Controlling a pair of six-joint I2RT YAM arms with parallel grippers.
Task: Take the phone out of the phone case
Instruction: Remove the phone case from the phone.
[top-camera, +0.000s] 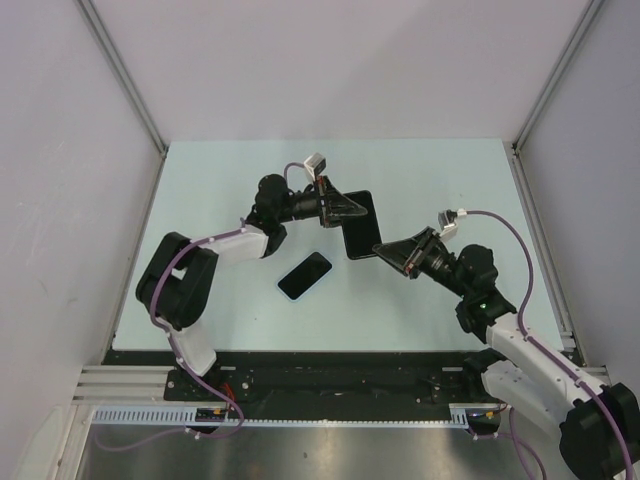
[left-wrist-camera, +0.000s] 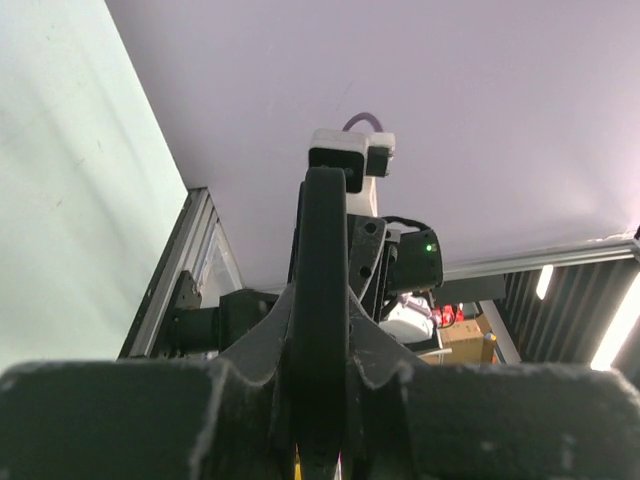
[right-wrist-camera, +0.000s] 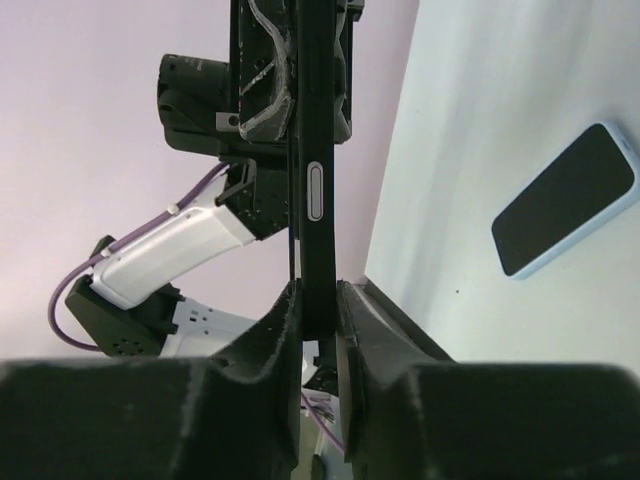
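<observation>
Pale lavender walls (top-camera: 350, 60), matte and smooth, close in the cell on three sides, with grey metal rails running up the corners. The table (top-camera: 200, 200) is a flat, pale mint sheet with a faint sheen and a few small specks.

The left arm (top-camera: 215, 245), in white shells with black joints and a purple cable, reaches toward the middle of the table. The right arm (top-camera: 520, 345) comes in from the near right corner to meet it.

Between them is the phone case (top-camera: 360, 228), a thin, matte black rectangle with rounded corners. Seen edge-on, it shows a long oval button in its side.

The phone (top-camera: 304, 276) lies flat on the table, just near-left of the case and apart from it. Its glossy black face is up and it has a light blue rim.

The left tool (left-wrist-camera: 322, 310) is closed on the case's edge, its rough black fingers pressing both faces. The right tool (right-wrist-camera: 318, 290) pinches the opposite edge in the same way.
</observation>
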